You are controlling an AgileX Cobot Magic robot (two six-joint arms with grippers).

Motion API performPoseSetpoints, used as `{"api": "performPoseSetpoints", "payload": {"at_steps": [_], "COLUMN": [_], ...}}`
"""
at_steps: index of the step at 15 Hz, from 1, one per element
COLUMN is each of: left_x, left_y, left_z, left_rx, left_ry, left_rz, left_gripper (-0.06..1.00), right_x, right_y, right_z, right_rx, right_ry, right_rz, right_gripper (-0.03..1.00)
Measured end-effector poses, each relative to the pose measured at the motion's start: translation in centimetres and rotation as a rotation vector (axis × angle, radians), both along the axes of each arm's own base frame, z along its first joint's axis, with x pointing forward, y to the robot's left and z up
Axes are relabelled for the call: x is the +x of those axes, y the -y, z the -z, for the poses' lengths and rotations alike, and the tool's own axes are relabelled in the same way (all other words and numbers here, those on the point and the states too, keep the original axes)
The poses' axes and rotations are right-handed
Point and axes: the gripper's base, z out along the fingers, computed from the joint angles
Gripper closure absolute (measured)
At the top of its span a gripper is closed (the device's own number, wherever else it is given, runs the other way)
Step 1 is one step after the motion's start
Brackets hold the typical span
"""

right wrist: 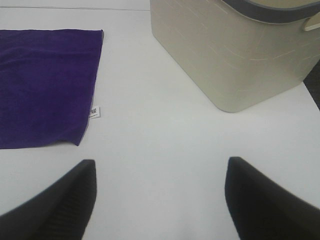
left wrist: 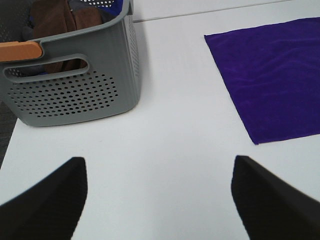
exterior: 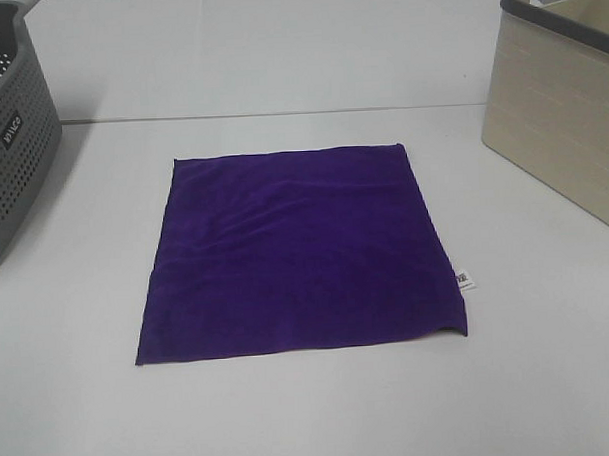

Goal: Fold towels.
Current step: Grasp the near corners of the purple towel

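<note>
No fold made yet; flat, single-layer spread, so by the look of it the whole job ahead. Nearest: left gripper [left wrist: 159,202] and right gripper [right wrist: 159,200], jaws wide apart, empty, clear of the deep purple plush square towel [exterior: 295,253], off its near left and near right corners. Towel flat on the white surface [exterior: 311,418], small white tag [exterior: 463,278] at its right edge. Farther off, left of the towel, grey perforated plastic basket [exterior: 12,168]; right of it, beige bin with grey rim [exterior: 556,129].
</note>
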Motion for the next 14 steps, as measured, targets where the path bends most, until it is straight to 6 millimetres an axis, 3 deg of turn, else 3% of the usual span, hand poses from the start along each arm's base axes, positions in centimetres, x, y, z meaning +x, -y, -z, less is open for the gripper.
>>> {"api": "performPoseSetpoints", "payload": {"at_steps": [4,8,14], "left_x": [0.00,0.00,0.00], "left_y": [0.00,0.00,-0.01], "left_z": [0.00,0.00,0.00], "left_rx": [0.003,0.004,0.004], "left_ry": [0.000,0.000,0.000], "left_rz": [0.005,0.006,0.005], "left_gripper": [0.21,-0.02,-0.04], "right_x": [0.00,0.00,-0.01], "right_y": [0.00,0.03,0.20], "right_z": [0.00,0.00,0.02], "right_rx": [0.000,-0.003,-0.021], "right_ry": [0.000,0.000,-0.003], "right_rz": [0.000,0.002,0.014], "right_gripper": [0.24,0.02,-0.02]}}
